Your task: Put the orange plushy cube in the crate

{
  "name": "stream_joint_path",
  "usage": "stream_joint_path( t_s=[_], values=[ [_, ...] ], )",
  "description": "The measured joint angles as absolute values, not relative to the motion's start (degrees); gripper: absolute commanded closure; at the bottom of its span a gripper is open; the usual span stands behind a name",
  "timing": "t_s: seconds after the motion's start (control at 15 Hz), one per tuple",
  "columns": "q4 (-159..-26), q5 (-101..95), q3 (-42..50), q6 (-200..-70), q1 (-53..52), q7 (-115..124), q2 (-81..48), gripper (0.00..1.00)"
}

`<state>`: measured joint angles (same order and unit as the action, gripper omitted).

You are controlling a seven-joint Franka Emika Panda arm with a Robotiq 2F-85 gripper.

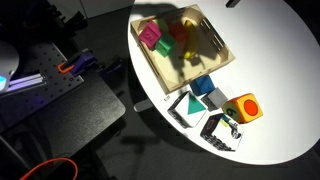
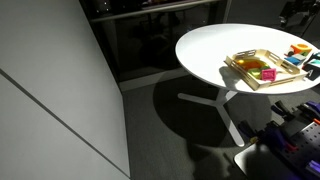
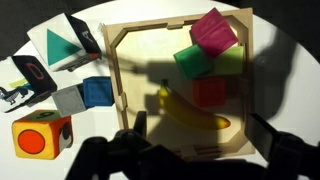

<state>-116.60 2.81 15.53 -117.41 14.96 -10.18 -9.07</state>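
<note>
The orange plushy cube sits on the white table, outside the crate and left of its near corner, red circle facing up. It also shows in an exterior view. The crate is a shallow light-wood tray, seen in both exterior views. It holds a magenta cube, a green cube, a small red block and a banana. My gripper is open and empty, hovering above the crate's near edge, well to the right of the orange cube.
A blue cube, a white box with a teal triangle and a black-and-white patterned box stand outside the crate's left wall. The round table's edge is close by. A dark bench stands beside the table.
</note>
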Motion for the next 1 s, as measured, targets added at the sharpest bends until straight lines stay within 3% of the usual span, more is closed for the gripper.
stream_joint_path(
  t_s=[1.0],
  values=[
    [-103.3, 2.8, 16.6, -127.4, 22.7, -6.0, -29.6, 0.0]
  ],
)
